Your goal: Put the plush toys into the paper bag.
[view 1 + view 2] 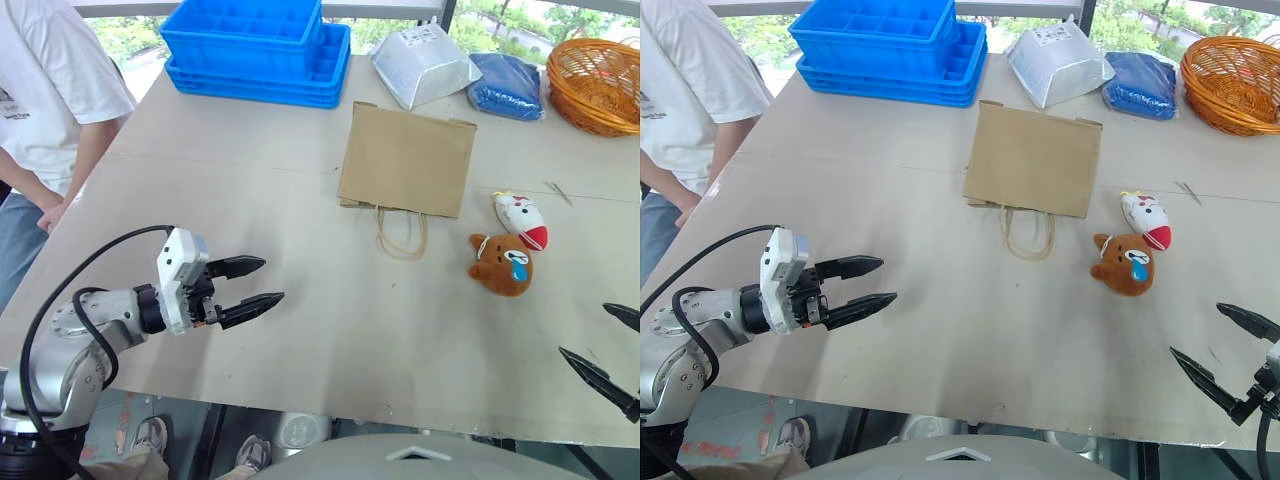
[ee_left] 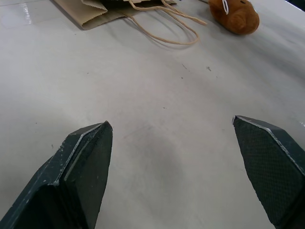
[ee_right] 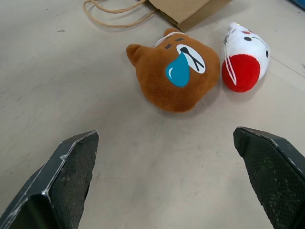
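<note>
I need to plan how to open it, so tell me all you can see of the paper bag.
The paper bag is plain brown kraft paper, lying flat and closed on the table, its mouth towards the robot. Two beige twisted-cord handles trail from the mouth onto the table. The far end shows a folded-over base. It lies near the table's middle, apart from both plush toys, and nothing rests on it. Neither gripper touches it.

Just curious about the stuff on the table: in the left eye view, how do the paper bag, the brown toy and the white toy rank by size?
1. Paper bag, by far the largest.
2. Brown toy.
3. White toy, though the two toys look nearly alike.
</note>
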Tool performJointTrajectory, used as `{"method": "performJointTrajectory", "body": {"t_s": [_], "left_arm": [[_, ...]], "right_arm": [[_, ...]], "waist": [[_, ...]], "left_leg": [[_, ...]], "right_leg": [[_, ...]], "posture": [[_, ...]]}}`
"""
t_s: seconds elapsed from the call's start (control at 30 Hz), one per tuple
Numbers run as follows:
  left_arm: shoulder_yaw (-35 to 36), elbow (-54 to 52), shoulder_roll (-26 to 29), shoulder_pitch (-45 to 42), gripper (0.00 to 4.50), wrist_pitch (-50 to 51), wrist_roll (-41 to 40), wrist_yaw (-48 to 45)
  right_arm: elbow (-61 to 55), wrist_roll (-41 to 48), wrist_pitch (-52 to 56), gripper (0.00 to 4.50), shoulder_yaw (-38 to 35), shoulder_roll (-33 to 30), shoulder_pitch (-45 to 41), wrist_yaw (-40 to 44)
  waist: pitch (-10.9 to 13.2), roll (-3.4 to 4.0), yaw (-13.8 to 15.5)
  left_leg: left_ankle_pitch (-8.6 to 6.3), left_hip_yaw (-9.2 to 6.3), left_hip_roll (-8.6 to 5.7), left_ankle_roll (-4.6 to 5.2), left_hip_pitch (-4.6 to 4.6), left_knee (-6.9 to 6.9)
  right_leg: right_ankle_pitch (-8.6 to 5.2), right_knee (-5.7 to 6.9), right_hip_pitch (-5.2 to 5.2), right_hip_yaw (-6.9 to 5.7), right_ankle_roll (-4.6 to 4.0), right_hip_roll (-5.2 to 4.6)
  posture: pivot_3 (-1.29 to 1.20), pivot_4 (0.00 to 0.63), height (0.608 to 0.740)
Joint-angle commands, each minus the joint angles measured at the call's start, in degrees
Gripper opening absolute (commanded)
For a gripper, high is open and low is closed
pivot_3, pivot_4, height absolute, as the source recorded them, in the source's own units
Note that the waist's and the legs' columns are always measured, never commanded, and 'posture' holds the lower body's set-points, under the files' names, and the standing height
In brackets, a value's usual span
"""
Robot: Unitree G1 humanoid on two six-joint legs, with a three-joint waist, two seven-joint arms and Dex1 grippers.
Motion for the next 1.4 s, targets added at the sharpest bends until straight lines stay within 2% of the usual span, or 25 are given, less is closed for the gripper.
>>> {"method": "performJointTrajectory", "body": {"t_s": [0.03, 0.13, 0.2, 0.43, 0.53, 0.6, 0.9, 0.93, 0.97, 1.03, 1.07, 1.2, 1.27, 1.3, 1.33, 1.37, 1.4], "left_arm": [[-1.41, -0.79, 0.09, -3.85, 4.36, -3.08, 1.99, 0.25], [-6.35, -0.91, 0.69, -9.97, 4.36, -6.53, 6.05, -0.63], [-9.2, -0.56, 1.4, -14.36, 4.36, -5.38, 8.57, 1.1], [-21.84, 3.18, 1.37, -30.36, 4.36, -3.08, 14.86, -0.76], [-32.99, 12.41, -3.27, -43.46, 4.36, -15.09, 25.06, -6.6], [-38.8, 19.94, -7.93, -50.81, 4.36, -21.21, 30.61, -8.58], [-50.44, 48.65, -20.88, -64.12, 4.36, -46.69, 48.32, -7.07], [-51.54, 52.28, -22.32, -65.14, 3.84, -49.54, 49.8, -6.81], [-52.31, 55.26, -23.21, -65.97, 3.6, -52.39, 50.96, -6.93], [-51.63, 58.7, -24.94, -67.3, 2.63, -54.89, 50.9, -7.23], [-51.01, 59.5, -25.28, -67.76, 2.32, -55.36, 50.52, -7.89], [-47.43, 60.63, -25.58, -68.45, 0.79, -53.13, 46.76, -11.78], [-44.48, 58.1, -24.93, -67.8, 0.02, -47.12, 42.84, -15.08], [-42.72, 56.02, -24.4, -67.37, 0.02, -41.95, 40.23, -16.98], [-40.65, 53.17, -23.52, -67.05, 0.0, -34.42, 37.06, -18.89], [-38.62, 50.36, -22.57, -66.93, 0.0, -26.54, 34.09, -20.17], [-36.38, 47.14, -21.45, -67.02, 0.0, -16.93, 30.57, -20.85]], "right_arm": [[-4.12, 2.25, 0.51, 4.5, 0.68, -0.14, -2.49, -2.79], [-9.81, 5.51, 2.49, 4.5, 4.07, -0.02, -6.85, -6.72], [-11.14, 6.13, 3.24, 4.5, 4.97, 0.01, -7.76, -7.54], [-16.05, 8.99, 4.62, 4.5, 6.16, -0.82, -5.8, -7.15], [-17.54, 9.47, 4.11, 4.5, 5.24, -0.26, -2.79, -6.48], [-17.19, 7.71, 2.33, 4.5, 5.66, 1.35, -0.86, -6.44], [-18.69, 2.52, -3.16, 4.5, 9.13, 7.92, 4.58, -7.63], [-18.82, 2.03, -3.89, 4.5, 9.48, 8.64, 5.38, -7.62], [-19.07, 1.38, -4.37, 4.5, 9.96, 9.32, 5.89, -7.98], [-19.3, 0.14, -5.27, 4.5, 10.76, 10.27, 6.61, -8.57], [-19.58, -0.38, -5.56, 4.5, 11.19, 10.62, 6.9, -8.87], [-20.83, -1.96, -5.89, 4.5, 13.08, 11.91, 7.65, -10.8], [-21.5, -3.22, -5.25, 4.5, 14.37, 12.14, 7.29, -12.55], [-22.0, -3.03, -4.28, 4.5, 14.92, 11.97, 6.97, -13.52], [-22.82, -1.13, -2.08, 3.97, 15.62, 11.25, 6.81, -14.5], [-23.67, -0.23, -0.18, 3.76, 16.32, 10.65, 5.97, -16.06], [-25.07, 1.4, 2.32, 3.31, 17.61, 9.68, 5.0, -17.6]], "waist": [[0.0, 0.01, 0.0], [0.0, 0.0, 0.12], [-0.04, 0.08, 0.15], [-0.06, 0.04, 1.04], [-0.05, 0.04, 2.03], [-0.07, -0.06, 2.36], [-0.12, -0.15, 0.81], [-0.12, -0.15, 0.86], [-0.12, -0.15, 0.95], [-0.12, -0.15, 0.93], [-0.11, -0.16, 0.96], [-0.12, -0.16, 0.98], [-0.12, -0.16, 0.96], [-0.12, -0.16, 0.88], [-0.12, -0.16, 0.85], [-0.11, -0.16, 0.7], [-0.11, -0.16, 0.39]], "left_leg": [[0.0, 0.0, 0.0, 0.0, 0.0, 0.0], [0.01, 0.0, -0.01, -0.01, 0.01, 0.01], [0.01, 0.02, -0.04, 0.0, 0.01, 0.03], [0.01, 0.06, -0.08, 0.03, -0.04, 0.03], [0.01, 0.06, -0.13, 0.03, -0.02, 0.06], [0.02, -0.07, -0.25, 0.05, -0.11, 0.17], [-0.03, 0.13, -0.23, 0.14, 0.0, 0.21], [-0.04, 0.13, -0.23, 0.15, 0.01, 0.21], [-0.08, 0.13, -0.23, 0.22, 0.01, 0.21], [-0.21, 0.14, -0.22, 0.43, 0.01, 0.21], [-0.22, 0.14, -0.22, 0.45, 0.0, 0.21], [-0.25, 0.18, -0.21, 0.5, -0.08, 0.23], [-0.14, 0.18, -0.21, 0.31, -0.07, 0.23], [-0.13, 0.18, -0.21, 0.3, -0.07, 0.23], [-0.12, 0.19, -0.21, 0.29, -0.08, 0.23], [-0.12, 0.19, -0.19, 0.28, -0.07, 0.24], [-0.12, 0.19, -0.18, 0.27, -0.08, 0.24]], "right_leg": [[0.0, 0.0, 0.0, 0.0, 0.0, 0.0], [0.01, 0.02, 0.0, -0.01, 0.0, 0.01], [0.03, 0.07, 0.01, 0.02, -0.02, 0.0], [0.25, 0.01, 0.01, 0.08, 0.0, 0.14], [0.24, 0.03, 0.04, 0.08, 0.04, 0.21], [0.12, -0.01, 0.07, 0.18, 0.25, 0.61], [0.13, 0.06, 0.01, 0.94, 0.23, 0.78], [0.1, 0.07, 0.0, 0.95, 0.28, 0.78], [0.07, 0.08, -0.01, 0.94, 0.33, 0.78], [0.07, 0.08, -0.02, 0.94, 0.34, 0.8], [0.07, 0.08, -0.03, 0.95, 0.34, 0.79], [0.08, 0.09, -0.14, 0.96, 0.33, 0.71], [0.08, 0.1, -0.15, 0.96, 0.32, 0.7], [0.08, 0.1, -0.14, 0.96, 0.32, 0.7], [0.08, 0.12, -0.16, 0.96, 0.32, 0.69], [0.07, 0.13, -0.16, 0.96, 0.33, 0.66], [0.07, 0.15, -0.16, 0.97, 0.33, 0.63]], "posture": [[0.0, 0.15, 0.74], [0.0, 0.15, 0.74], [0.0, 0.15, 0.74], [0.0, 0.15, 0.74], [0.0, 0.15, 0.74], [0.0, 0.15, 0.74], [0.0, 0.15, 0.74], [0.0, 0.15, 0.74], [0.0, 0.15, 0.74], [0.0, 0.15, 0.74], [0.0, 0.15, 0.74], [0.0, 0.15, 0.74], [0.0, 0.15, 0.74], [0.0, 0.15, 0.74], [0.0, 0.15, 0.74], [0.0, 0.15, 0.74], [0.0, 0.15, 0.74]]}}
